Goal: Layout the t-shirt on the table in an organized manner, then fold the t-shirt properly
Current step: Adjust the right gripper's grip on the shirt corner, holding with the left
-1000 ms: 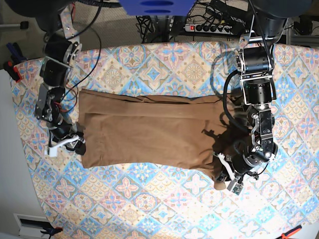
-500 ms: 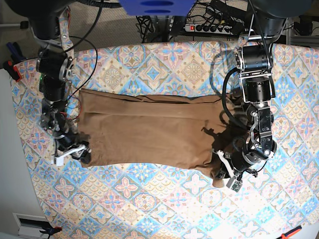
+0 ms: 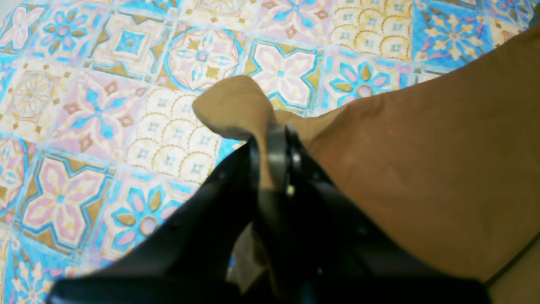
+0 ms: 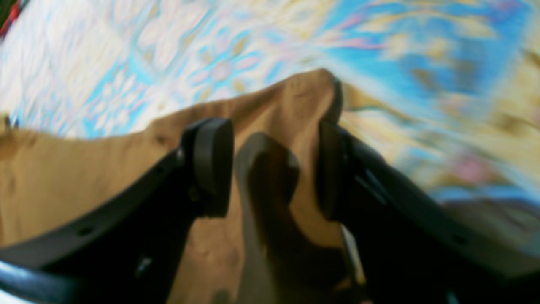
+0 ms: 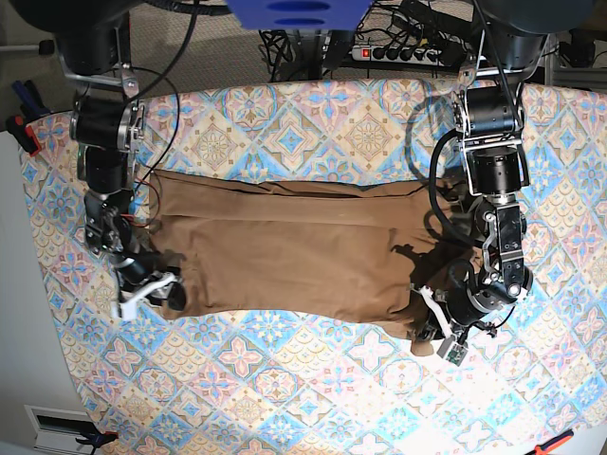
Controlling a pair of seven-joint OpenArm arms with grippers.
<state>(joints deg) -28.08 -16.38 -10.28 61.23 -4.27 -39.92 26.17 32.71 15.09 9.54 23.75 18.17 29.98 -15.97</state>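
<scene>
I have the left end effector (image 3: 274,139) clamped on one near corner of the t-shirt (image 5: 285,256) and the right end effector (image 4: 270,169) spread wide around the other, ready to fold it across the bench (image 5: 313,389).

bare table (image 5: 285,379) near edge, t-shirt (image 5: 285,251) mid-table

No text, label, brand, number or sign can be read in any view. The bench (image 5: 313,123) cloth bears only a floral tile pattern, and the t-shirt (image 5: 294,256) shows plain tan fabric with no print.
</scene>
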